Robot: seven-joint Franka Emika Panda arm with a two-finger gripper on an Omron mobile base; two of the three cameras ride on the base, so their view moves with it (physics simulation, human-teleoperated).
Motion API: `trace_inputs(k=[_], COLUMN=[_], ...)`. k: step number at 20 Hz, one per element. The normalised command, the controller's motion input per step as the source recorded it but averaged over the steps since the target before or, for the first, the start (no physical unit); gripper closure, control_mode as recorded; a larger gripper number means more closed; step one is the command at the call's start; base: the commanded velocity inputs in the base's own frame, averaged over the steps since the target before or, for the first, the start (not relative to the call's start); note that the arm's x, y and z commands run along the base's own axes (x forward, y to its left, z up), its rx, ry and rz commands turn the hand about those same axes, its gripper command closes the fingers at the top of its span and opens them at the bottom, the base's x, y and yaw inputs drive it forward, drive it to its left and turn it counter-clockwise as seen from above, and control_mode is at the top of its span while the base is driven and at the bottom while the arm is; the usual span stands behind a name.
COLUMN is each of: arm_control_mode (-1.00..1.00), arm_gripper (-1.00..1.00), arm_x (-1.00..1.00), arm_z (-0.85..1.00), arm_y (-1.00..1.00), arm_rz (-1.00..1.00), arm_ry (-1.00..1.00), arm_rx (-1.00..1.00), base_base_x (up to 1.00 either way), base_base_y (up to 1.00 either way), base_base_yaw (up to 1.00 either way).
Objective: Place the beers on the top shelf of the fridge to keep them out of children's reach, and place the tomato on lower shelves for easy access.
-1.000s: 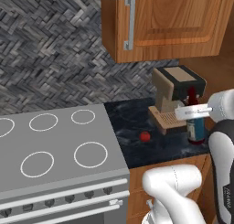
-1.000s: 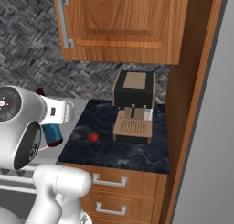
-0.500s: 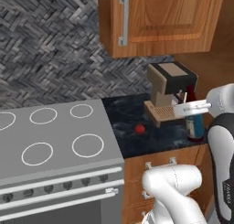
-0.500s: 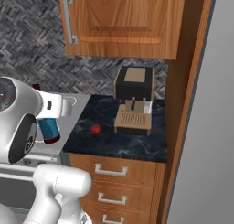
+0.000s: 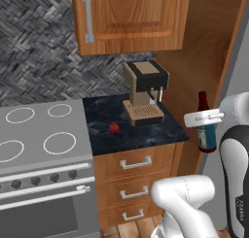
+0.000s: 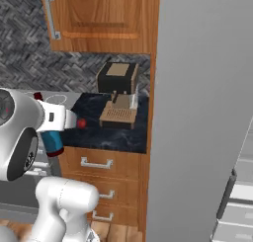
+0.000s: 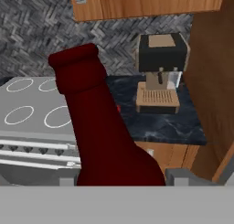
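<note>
The bottle (image 5: pixel 206 127) is dark brown-red with a red cap and a blue label, and the little tomato (image 5: pixel 114 127) is bright red. The counter (image 5: pixel 146 130) is black with pale swirls — the wall (image 5: pixel 39 47) behind has a grey woven pattern. The cabinets (image 5: pixel 131 18) are warm orange-brown wood, the stove (image 5: pixel 39 135) is grey with white rings, and the coffee machine (image 5: pixel 144 91) is tan and black.

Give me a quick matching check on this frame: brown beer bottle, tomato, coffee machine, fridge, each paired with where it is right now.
Things:
1. brown beer bottle
2. tomato
3. coffee machine
4. fridge

Places:
A. loose on the dark counter, near the stove
B. at the counter's back, under the wall cabinet
C. upright in the gripper, off the counter
D. right of the counter, past the wooden panel

Pairs: 1-C, 2-A, 3-B, 4-D
</note>
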Motion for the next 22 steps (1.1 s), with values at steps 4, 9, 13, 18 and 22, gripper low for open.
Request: trace_inputs(k=[4, 9, 13, 18, 22], arm_control_mode=[1.0, 1.0, 1.0, 1.0, 1.0], arm_gripper=[1.0, 1.0, 1.0, 1.0, 1.0], arm_x=[0.0, 0.0, 0.0, 0.0, 0.0], arm_z=[0.0, 0.0, 0.0, 0.0, 0.0], arm_y=[0.0, 0.0, 0.0, 0.0, 0.0], arm_rz=[0.0, 0.0, 0.0, 0.0, 0.0], arm_ry=[0.0, 0.0, 0.0, 0.0, 0.0], arm_rx=[0.0, 0.0, 0.0, 0.0, 0.0], base_base_x=[-0.03, 0.0, 0.0, 0.02, 0.0], base_base_y=[-0.87, -0.88, -0.81, -0.66, -0.59], base_base_yaw=[0.0, 0.0, 0.0, 0.0, 0.0])
